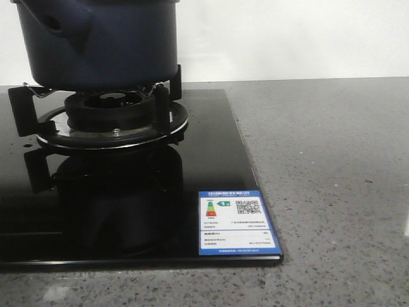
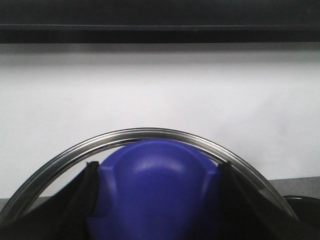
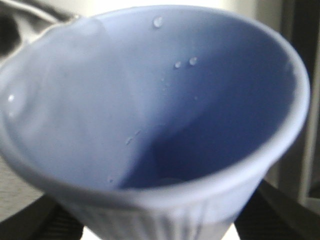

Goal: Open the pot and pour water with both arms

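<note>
The dark navy-blue pot stands on the gas burner at the far left of the front view; its top is cut off by the frame. Neither gripper shows in that view. In the left wrist view my left gripper is shut on the blue knob of the lid, whose steel rim arcs behind it against a white wall. In the right wrist view my right gripper is shut on a light blue ribbed cup, which fills the view; droplets cling to its inner wall.
The black glass cooktop covers the left half of the grey speckled counter. A blue and white label sticker sits at the cooktop's front right corner. Black pan supports ring the burner. A white wall runs behind.
</note>
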Controlling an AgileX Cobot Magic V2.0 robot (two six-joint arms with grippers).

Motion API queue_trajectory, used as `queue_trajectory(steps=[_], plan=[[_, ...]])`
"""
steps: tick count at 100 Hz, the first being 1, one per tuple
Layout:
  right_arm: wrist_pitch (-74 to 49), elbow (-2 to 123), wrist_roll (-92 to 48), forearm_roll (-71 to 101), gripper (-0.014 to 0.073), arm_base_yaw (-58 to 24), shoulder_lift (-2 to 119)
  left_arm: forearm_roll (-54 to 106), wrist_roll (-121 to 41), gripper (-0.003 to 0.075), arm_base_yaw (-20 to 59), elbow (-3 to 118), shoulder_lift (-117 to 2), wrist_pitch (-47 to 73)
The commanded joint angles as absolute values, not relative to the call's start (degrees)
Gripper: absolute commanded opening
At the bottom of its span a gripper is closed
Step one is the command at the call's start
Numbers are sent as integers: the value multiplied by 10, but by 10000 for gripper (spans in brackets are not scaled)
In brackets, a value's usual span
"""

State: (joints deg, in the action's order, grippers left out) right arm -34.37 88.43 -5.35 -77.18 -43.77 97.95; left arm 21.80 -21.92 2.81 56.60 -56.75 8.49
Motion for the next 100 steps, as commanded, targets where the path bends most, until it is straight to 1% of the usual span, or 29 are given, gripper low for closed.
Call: queue_trajectory(steps=[1, 44, 70, 100], plan=[[-330, 907, -55, -840, 294, -438, 949, 228, -219, 335, 27, 587, -553, 29], [-294, 907, -55, -968, 287, -438, 949, 228, -219, 335, 27, 587, -553, 29], [-293, 907, -55, -1002, 287, -438, 948, 228, -219, 335, 27, 587, -553, 29], [-293, 907, -39, -992, 287, -438, 948, 228, -219, 335, 27, 587, -553, 29]])
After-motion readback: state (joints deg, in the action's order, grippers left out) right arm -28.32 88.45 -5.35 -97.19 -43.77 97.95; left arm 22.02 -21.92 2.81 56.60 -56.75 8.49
